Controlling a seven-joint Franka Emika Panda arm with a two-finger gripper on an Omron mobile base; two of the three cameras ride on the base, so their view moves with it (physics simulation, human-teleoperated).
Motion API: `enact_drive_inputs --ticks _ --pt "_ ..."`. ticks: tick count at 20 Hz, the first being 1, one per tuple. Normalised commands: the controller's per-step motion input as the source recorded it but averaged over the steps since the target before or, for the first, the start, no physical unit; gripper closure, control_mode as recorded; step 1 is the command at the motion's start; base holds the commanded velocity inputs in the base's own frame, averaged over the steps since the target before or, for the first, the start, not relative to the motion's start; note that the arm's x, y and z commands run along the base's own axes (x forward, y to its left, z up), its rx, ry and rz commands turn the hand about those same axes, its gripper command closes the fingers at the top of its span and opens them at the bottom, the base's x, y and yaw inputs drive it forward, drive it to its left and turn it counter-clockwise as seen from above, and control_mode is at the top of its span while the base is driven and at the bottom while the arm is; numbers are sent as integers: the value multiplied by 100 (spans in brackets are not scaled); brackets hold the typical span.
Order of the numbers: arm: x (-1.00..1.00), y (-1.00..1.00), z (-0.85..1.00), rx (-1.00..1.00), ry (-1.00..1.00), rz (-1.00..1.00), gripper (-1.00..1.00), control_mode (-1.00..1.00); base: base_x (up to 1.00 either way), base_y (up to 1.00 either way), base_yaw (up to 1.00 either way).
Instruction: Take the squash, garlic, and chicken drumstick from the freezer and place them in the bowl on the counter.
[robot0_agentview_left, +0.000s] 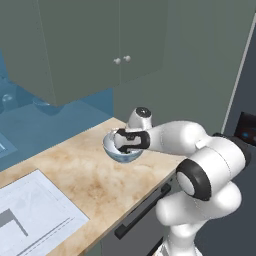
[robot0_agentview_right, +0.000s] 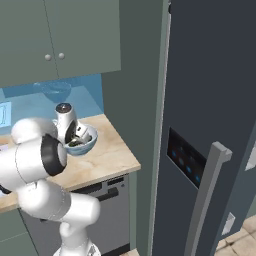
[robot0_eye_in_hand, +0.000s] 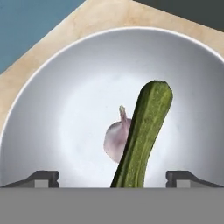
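Beside the open freezer (robot0_agentview_right: 215, 100), largest to smallest:

Freezer: tall dark slate cabinet, door open, long bar handle (robot0_agentview_right: 207, 195) down its front. Presumed to hold the chicken drumstick, which is not among the items listed below.

Counter (robot0_agentview_left: 75, 170): beige marbled stone, ending just beside the freezer column.

Bowl (robot0_eye_in_hand: 52, 87): round, white inside, blue outside, standing on the counter near its corner. Rigid and likely breakable; best left where it stands.

Gripper (robot0_eye_in_hand: 112, 177): poised directly over the bowl, fingers (robot0_eye_in_hand: 43, 177) spread wide with the squash's raised end between them. From the base views the hand hides most of the bowl's contents.

Squash (robot0_eye_in_hand: 146, 135): dark green, elongated, inside the bowl, one end rising toward the hand between the two tips but touching neither; it appears to lean against the garlic, though contact is hard to confirm. Judged firm, light, smooth-skinned and somewhat slippery; a hold across the mid-length would suit it.

Garlic (robot0_eye_in_hand: 114, 142): pinkish-white bulb with thin stem tip, lying on the bowl floor, partly hidden behind the squash. Judged light, papery, inclined to roll; grasp across the widest part of the bulb, not the stem.

Status, as judged: two of three foods delivered.
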Motion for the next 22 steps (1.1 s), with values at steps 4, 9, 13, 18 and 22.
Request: enact_drive_inputs --ticks 4,9,13,18,22 --pt "-39 0 32 0 -14 0 -100 -100 0 0 0" --pt "-54 0 48 0 -14 0 -100 -100 0 0 0" --pt "-77 -8 62 0 -5 0 -100 -100 0 0 0" --pt "-83 -31 66 0 -1 0 -100 -100 0 0 0" --pt "-94 -46 66 0 0 0 -100 -100 0 0 0"
